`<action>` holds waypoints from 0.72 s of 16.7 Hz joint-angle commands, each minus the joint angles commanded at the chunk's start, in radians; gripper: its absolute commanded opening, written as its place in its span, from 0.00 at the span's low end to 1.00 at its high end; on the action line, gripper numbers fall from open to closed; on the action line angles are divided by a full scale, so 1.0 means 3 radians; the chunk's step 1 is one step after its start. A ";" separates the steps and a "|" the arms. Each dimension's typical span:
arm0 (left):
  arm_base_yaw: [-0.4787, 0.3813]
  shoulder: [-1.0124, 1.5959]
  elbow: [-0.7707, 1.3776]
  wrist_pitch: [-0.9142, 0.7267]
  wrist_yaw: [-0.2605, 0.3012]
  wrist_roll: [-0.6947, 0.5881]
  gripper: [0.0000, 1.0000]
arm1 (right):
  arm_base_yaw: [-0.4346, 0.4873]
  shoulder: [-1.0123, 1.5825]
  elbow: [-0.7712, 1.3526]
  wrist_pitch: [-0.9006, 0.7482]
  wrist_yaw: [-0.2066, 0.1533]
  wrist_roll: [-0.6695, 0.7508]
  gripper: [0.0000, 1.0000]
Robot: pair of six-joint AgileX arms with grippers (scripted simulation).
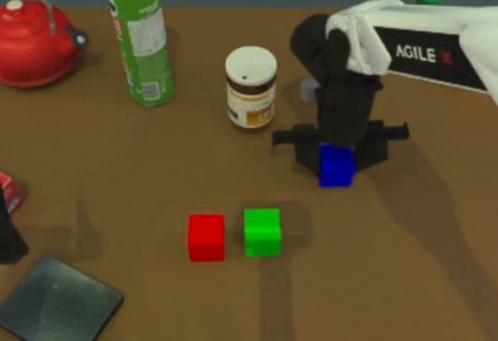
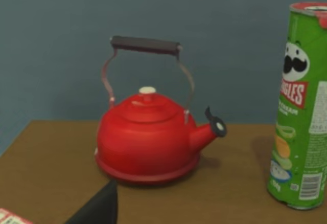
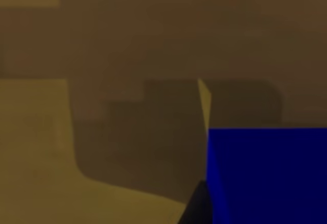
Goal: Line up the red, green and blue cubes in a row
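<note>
One blue cube [image 1: 336, 166] fills the lower right corner of the right wrist view.

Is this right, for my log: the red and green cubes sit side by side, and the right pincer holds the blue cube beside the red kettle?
Not quite: the top view shows the right pincer with the blue cube beside the white-lidded jar. The red cube and green cube do sit side by side.

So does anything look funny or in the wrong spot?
Only the blue cube: it sits apart from the red cube and green cube, right under the right gripper. Nothing is spilled or broken.
</note>
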 joint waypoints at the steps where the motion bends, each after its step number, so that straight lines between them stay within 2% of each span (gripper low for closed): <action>1: 0.0000 0.0000 0.0000 0.0000 0.0000 0.0000 1.00 | 0.0003 -0.0002 0.0011 -0.0012 0.0000 -0.0001 0.00; 8: 0.0000 0.0000 0.0000 0.0000 0.0000 0.0000 1.00 | 0.0029 -0.0215 0.0488 -0.0719 -0.0003 -0.0004 0.00; 12: 0.0000 0.0000 0.0000 0.0000 0.0000 0.0000 1.00 | 0.0011 -0.0229 0.0512 -0.0749 -0.0004 0.0000 0.00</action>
